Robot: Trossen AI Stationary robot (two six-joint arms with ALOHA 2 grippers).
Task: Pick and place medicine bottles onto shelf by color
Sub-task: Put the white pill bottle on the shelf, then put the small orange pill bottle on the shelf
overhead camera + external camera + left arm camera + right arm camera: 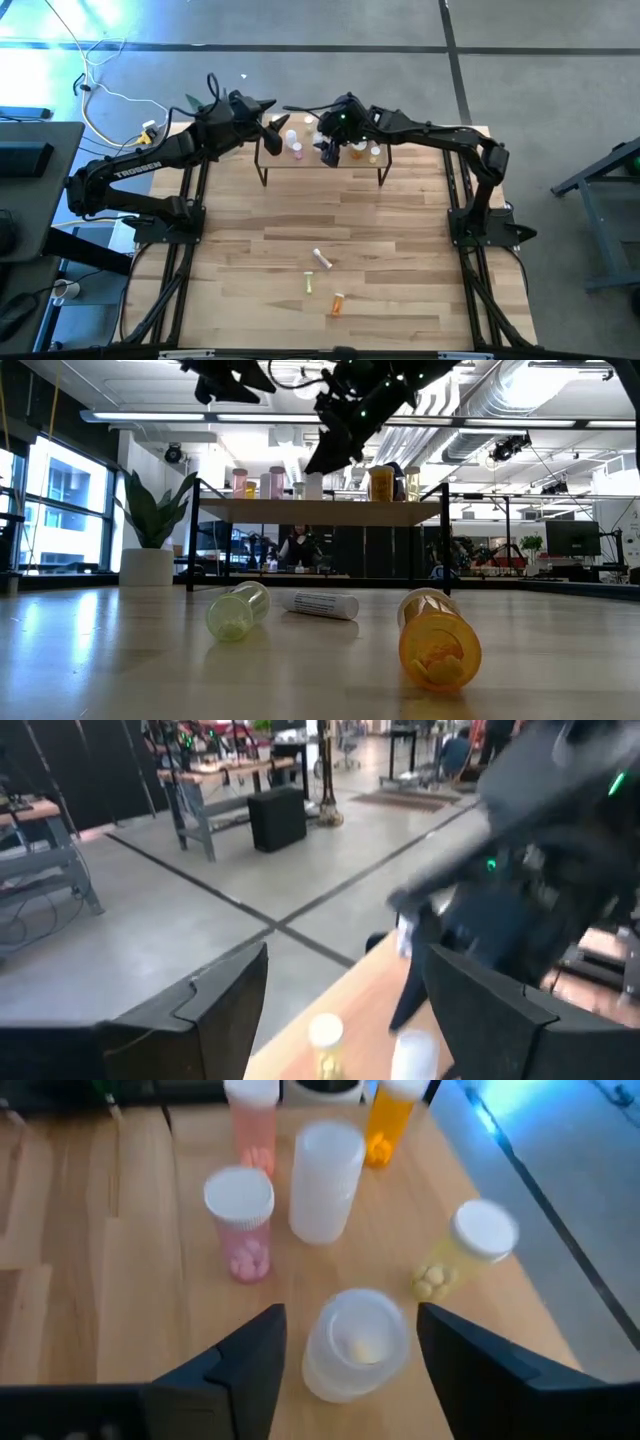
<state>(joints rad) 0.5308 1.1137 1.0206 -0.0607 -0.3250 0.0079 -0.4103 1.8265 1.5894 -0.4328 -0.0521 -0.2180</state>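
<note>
High view: both arms reach to the far edge of the table [400, 260], where the shelf [322, 152] stands with bottles on its board. The left gripper [268, 112] hangs over the shelf's left end, the right gripper [332, 152] over its middle. Three bottles lie near the front edge with bare wood all round them: a white one [322, 260], a yellow-green one [309, 285] and an orange one [338, 304].

Low view: the same three lie on their sides, well apart, and the room under the shelf board [320, 511] is open between its thin legs.

Left wrist view: the left fingers [225, 1010] stand wide apart with nothing between them (floor shows beyond the shelf edge).

Right wrist view: the right fingers [245, 1365] are spread wide either side of a white-capped clear bottle [355, 1342] standing on the board, not gripping it. Pink [240, 1220], white [325, 1180], orange [388, 1122] and yellow-green [465, 1255] bottles stand close beyond.
</note>
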